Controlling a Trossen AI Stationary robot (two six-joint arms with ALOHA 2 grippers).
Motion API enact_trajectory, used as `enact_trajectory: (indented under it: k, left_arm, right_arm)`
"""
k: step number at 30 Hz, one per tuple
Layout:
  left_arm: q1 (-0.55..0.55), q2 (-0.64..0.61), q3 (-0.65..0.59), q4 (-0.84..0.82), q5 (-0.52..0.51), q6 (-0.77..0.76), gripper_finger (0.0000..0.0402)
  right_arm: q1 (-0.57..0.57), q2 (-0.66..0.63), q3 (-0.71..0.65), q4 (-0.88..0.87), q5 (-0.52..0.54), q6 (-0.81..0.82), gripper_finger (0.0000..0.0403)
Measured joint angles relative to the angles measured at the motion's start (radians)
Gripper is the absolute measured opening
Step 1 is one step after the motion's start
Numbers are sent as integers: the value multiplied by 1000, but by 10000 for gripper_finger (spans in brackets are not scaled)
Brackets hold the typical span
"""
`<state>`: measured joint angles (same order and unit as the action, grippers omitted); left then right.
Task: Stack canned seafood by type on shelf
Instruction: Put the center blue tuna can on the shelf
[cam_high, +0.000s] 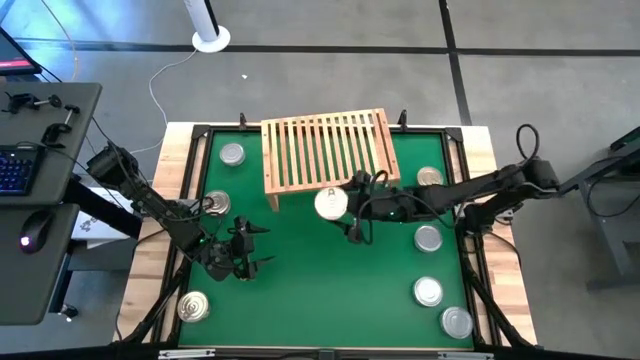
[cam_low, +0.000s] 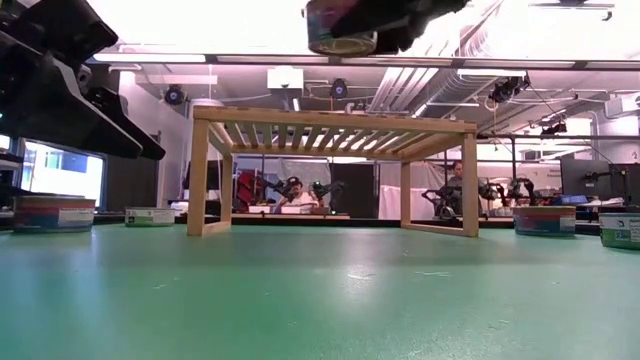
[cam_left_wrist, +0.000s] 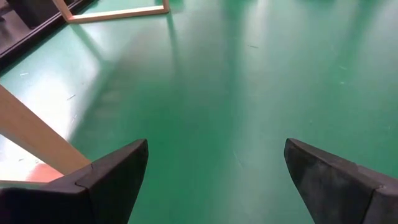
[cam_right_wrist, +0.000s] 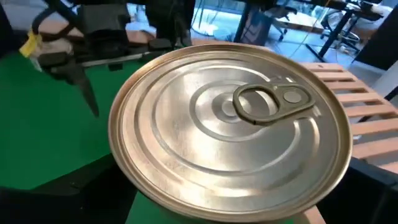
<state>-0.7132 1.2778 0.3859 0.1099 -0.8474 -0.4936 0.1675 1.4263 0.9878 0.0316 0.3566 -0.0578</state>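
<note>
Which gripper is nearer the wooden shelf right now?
The right gripper: it holds a tin at the shelf's front edge. The left gripper hovers over the green mat, well in front of the shelf, jaws open and empty.

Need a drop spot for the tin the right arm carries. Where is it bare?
The shelf slats are entirely bare. So is the mat between the left gripper and the right-edge tins. The right gripper holds its tin at the shelf's front.

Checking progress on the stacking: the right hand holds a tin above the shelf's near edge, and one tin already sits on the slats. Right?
Not quite. The right hand does hold a tin at the shelf's near edge, but the high view shows the slats bare; no tin sits there yet.
</note>
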Motion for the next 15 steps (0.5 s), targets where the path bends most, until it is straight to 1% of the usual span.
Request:
enact_trajectory:
  k: [2,3,6,8,9,11,13,15]
  left_arm:
    - [0,0,0,-1,0,6,365]
    - [0,0,0,-1,-8,37,365]
    - [1,0,0,9,-79,253,365]
    - [1,0,0,9,-81,342,365]
    - [2,0,0,19,-74,349,365]
    - [2,1,0,64,-41,305,365]
    - [2,2,0,157,-21,271,365]
    - [11,1,0,273,-18,303,365]
  right_arm:
    - [0,-10,-35,29,-46,6,394]
    - [1,-10,-50,47,-77,5,394]
    - [17,-9,-120,176,-177,5,394]
    - [38,1,-174,285,-212,13,394]
    - [52,5,-200,321,-215,24,394]
    - [80,8,-242,358,-214,49,394]
    - [111,8,-270,387,-207,76,394]
    - [144,8,-292,421,-203,97,394]
